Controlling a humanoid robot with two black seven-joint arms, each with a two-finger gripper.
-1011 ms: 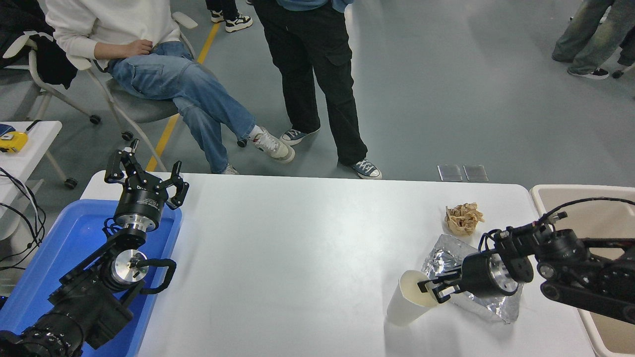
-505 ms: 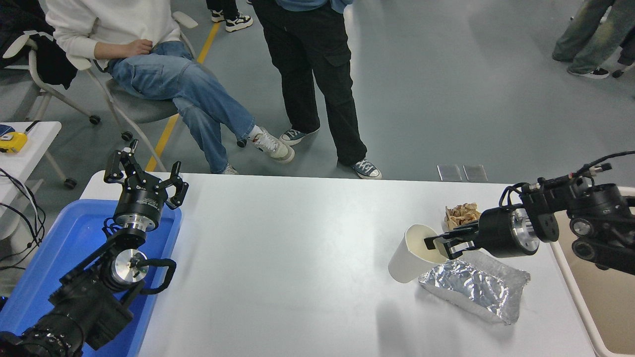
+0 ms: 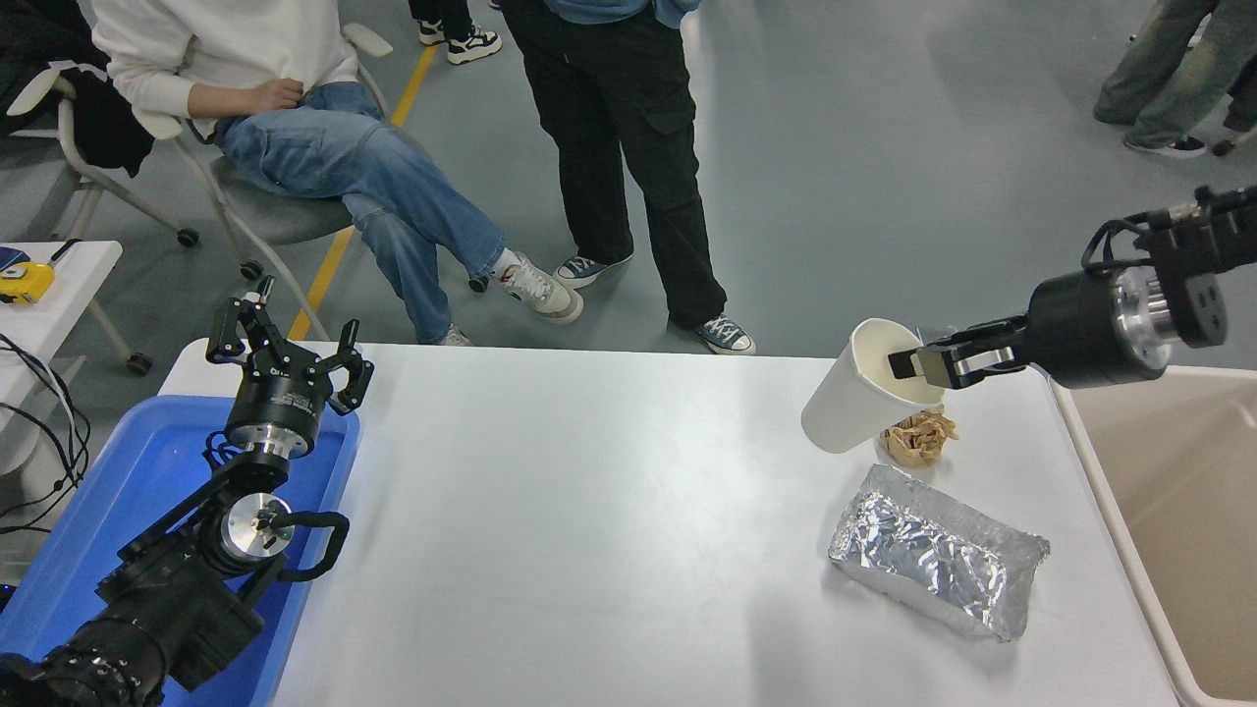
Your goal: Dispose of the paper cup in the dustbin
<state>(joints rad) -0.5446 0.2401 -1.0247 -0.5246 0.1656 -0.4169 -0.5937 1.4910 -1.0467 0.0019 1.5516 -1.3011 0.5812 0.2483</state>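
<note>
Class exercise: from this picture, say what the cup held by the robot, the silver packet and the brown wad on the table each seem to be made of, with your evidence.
Paper cup in the right gripper: matte white paper, seemingly, with a rolled rim and cream inside. Silver packet: probably foil, shiny and finely creased. Brown wad: crumpled brown paper, dull with sharp folds.

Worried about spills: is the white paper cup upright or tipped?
Tipped: the white paper cup leans with its mouth toward the right gripper, which pinches its rim.
</note>
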